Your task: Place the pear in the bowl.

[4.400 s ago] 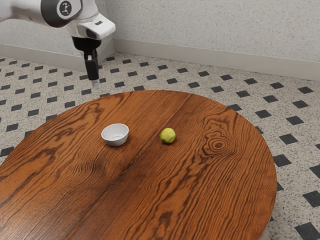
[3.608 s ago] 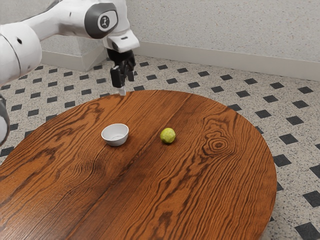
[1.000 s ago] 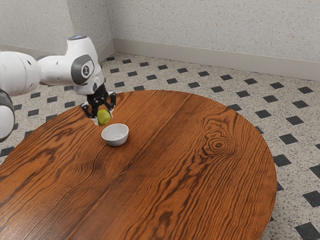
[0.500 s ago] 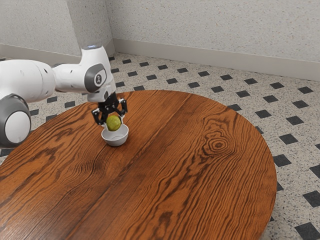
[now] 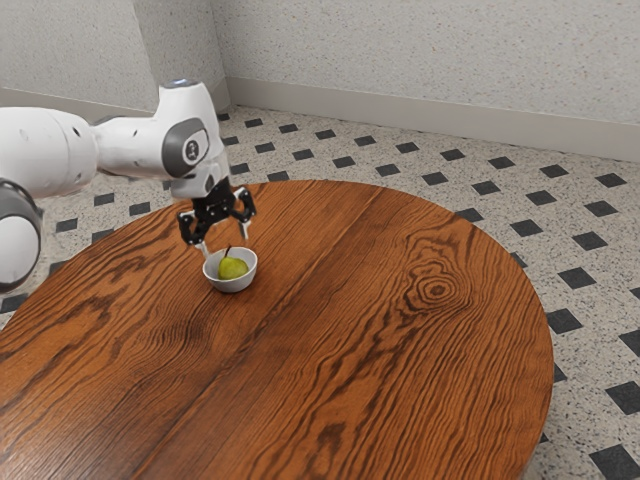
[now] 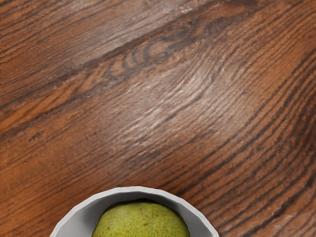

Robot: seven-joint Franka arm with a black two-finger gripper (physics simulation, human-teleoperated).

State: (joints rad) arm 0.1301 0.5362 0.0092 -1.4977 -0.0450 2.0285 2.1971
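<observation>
Pear [image 5: 233,268] sits inside the white bowl [image 5: 232,287], low against its hollow, dark stem up and tipped toward about 12 o'clock in the exterior view. Bowl upright on the round wooden desk [image 5: 400,380], near 11 o'clock of the top in that same view; arm [image 5: 125,145] reaches in from 10 o'clock. Pincer [image 5: 224,243] stands wide, nothing gripped, one fingertip toward the bowl's 10 o'clock, the other toward its 1 o'clock, pear below and between. Wrist view agrees: speckled green skin within the pale rim. Placing looks done, by my reading; what remains is a clean withdrawal, straight up first, since a sideways sweep could clip the rim and shove the bowl. Handling notes, all judgement: a fruit of modest weight, firm flesh under thin skin, apt to bruise at a hard pinch, a little slick and ready to roll on its rounded belly. Should it need lifting again, best hold is across the widest part, a fingertip on each opposite flank, moderate squeeze; the stem is too slight to bear it, and the tapering neck would let pads slip. Bowl appears light and stiff, its curved wall likely to keep the fruit from rolling off
</observation>
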